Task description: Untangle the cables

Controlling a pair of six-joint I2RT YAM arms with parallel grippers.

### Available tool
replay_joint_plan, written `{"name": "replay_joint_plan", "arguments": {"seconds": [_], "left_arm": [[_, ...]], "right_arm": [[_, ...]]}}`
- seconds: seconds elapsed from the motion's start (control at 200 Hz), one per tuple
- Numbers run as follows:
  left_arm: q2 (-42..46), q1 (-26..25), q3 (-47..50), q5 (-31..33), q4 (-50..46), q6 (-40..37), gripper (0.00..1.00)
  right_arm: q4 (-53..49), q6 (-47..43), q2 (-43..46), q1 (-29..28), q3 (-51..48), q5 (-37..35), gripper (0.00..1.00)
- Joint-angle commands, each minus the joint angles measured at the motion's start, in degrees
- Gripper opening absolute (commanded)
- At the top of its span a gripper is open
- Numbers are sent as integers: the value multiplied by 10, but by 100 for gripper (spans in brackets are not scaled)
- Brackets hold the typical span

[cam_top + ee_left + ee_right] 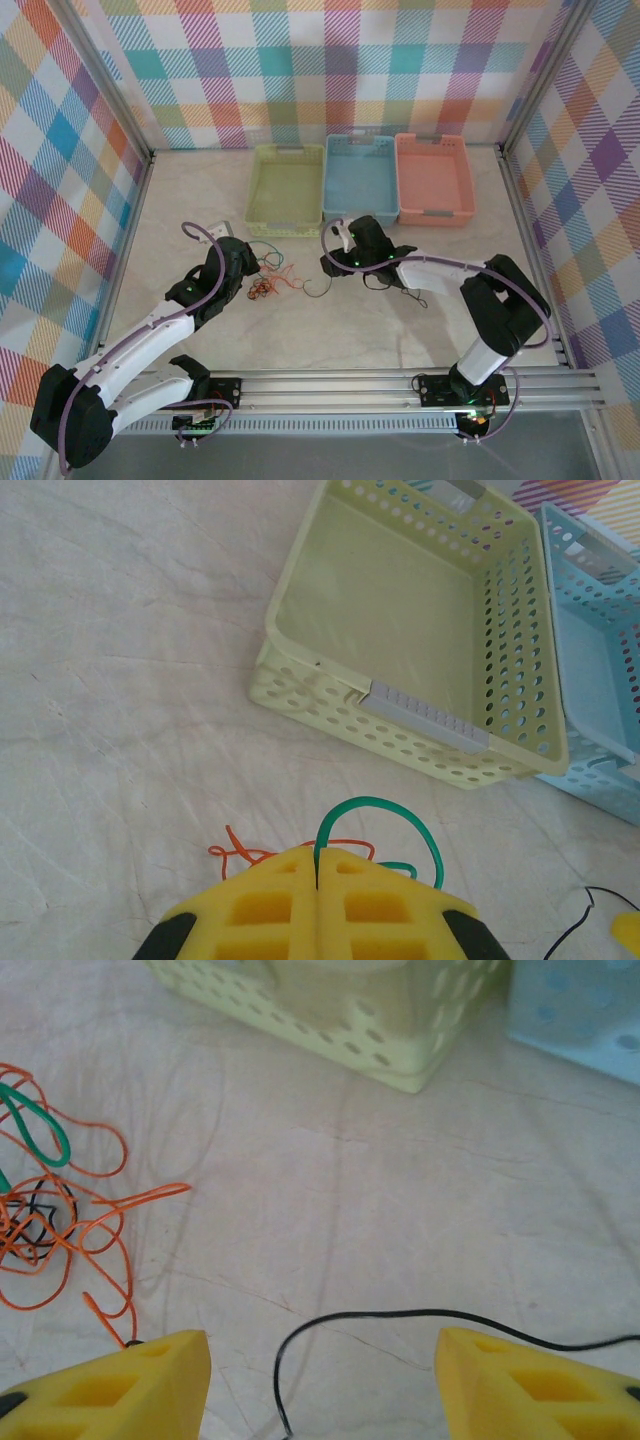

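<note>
Cables (270, 286) tangled | green cable (376, 801) looped up | yellow basket (285, 190) just behind

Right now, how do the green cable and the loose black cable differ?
The green cable is pinched in the shut left tool and arches upward; the black cable lies flat, ungripped, inside the open right tool. The green cable overlaps the orange tangle; the black cable meets it at one end. Both are thin, flexible wires.
</note>
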State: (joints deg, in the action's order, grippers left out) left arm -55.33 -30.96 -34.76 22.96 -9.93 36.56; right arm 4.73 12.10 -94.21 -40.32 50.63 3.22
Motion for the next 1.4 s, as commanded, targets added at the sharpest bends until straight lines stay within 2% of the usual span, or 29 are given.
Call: {"name": "replay_joint_plan", "arguments": {"seconds": [0.0,0.35,0.46,0.555,0.715,0.8,0.955,1.05,1.235,1.32,1.395], "left_arm": [[5,5,-18,-2,7,-6,0],[4,5,-18,-4,8,-6,0],[3,5,-18,-4,8,-6,0],[3,5,-18,-5,8,-6,0],[3,5,-18,-4,8,-7,0],[2,5,-19,-3,8,-6,0],[2,5,-19,0,6,-8,0],[1,5,-20,4,2,-7,0],[1,5,-22,13,-4,-7,0],[3,5,-22,17,-6,-7,0],[3,5,-22,15,-5,-8,0]], "right_arm": [[-45,-22,-32,-8,38,36,61],[-107,-43,-89,-19,91,56,52],[-125,-44,-102,-19,104,59,46],[-138,-48,-110,-19,114,62,37],[-131,-51,-98,-19,107,60,11],[-94,-54,-57,-19,73,47,0],[-10,-55,30,-18,-4,3,0],[1,-55,92,-17,-28,-33,0],[-55,-68,213,1,-34,-175,0],[-94,-29,259,28,-28,-251,0],[-123,8,293,67,-9,-238,0]]}}
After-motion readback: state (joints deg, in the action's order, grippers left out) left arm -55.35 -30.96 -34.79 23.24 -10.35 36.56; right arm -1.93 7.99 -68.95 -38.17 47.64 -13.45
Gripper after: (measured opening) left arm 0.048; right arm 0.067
